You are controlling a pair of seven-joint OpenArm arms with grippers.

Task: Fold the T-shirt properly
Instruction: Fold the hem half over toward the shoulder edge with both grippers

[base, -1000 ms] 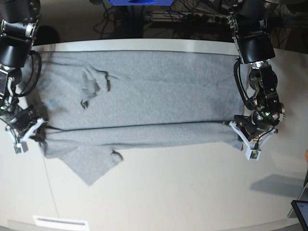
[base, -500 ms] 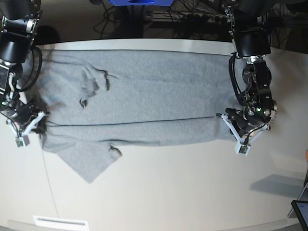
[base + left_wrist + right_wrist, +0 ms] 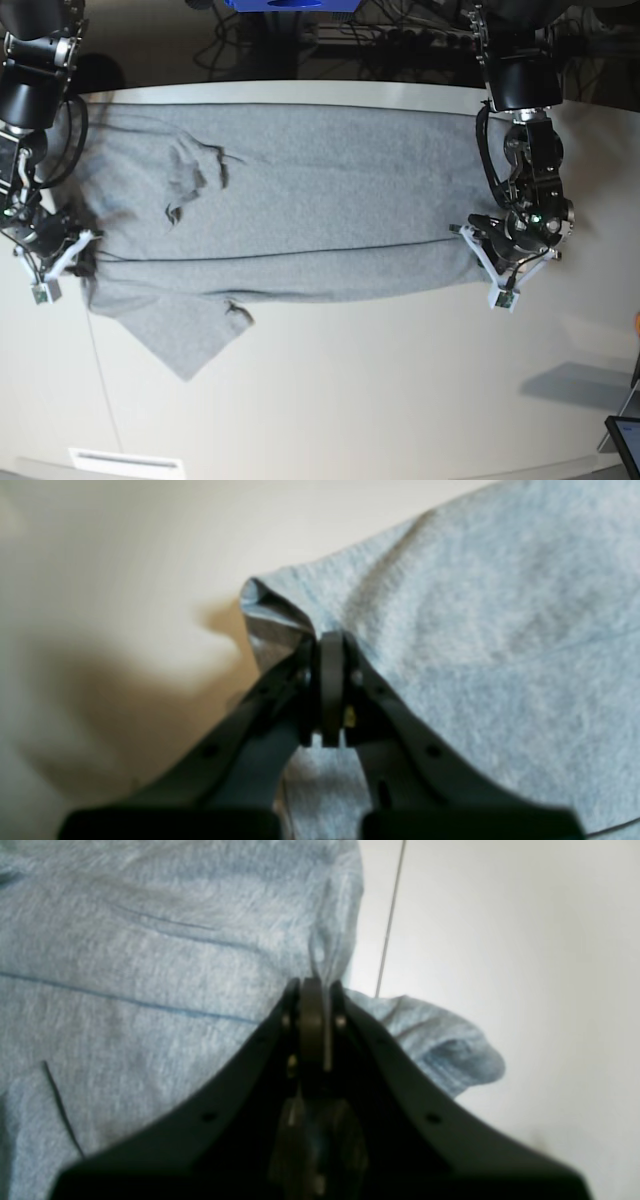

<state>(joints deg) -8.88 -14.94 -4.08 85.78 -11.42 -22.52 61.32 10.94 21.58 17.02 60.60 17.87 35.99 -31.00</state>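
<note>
The T-shirt [image 3: 290, 200] lies spread across the table [image 3: 400, 400], stretching from one arm to the other, plain grey side up. A long fold line runs across it, with a narrower strip of cloth lying nearer the camera. One sleeve [image 3: 175, 335] sticks out at an angle from that strip toward the near edge, and some wrinkles sit in the upper part near the right arm.

The left gripper [image 3: 327, 640] has its jaws pressed together on a corner of the shirt [image 3: 475, 630]; the cloth bunches into a small raised fold just beside the tips. The right gripper [image 3: 312, 985] is likewise pinched onto the shirt's edge [image 3: 150, 965], with a rolled bit of cloth lying just past it on the table [image 3: 525, 965].

In the base view both grippers, left [image 3: 490, 262] and right [image 3: 65, 258], sit at opposite ends of the fold line.
</note>
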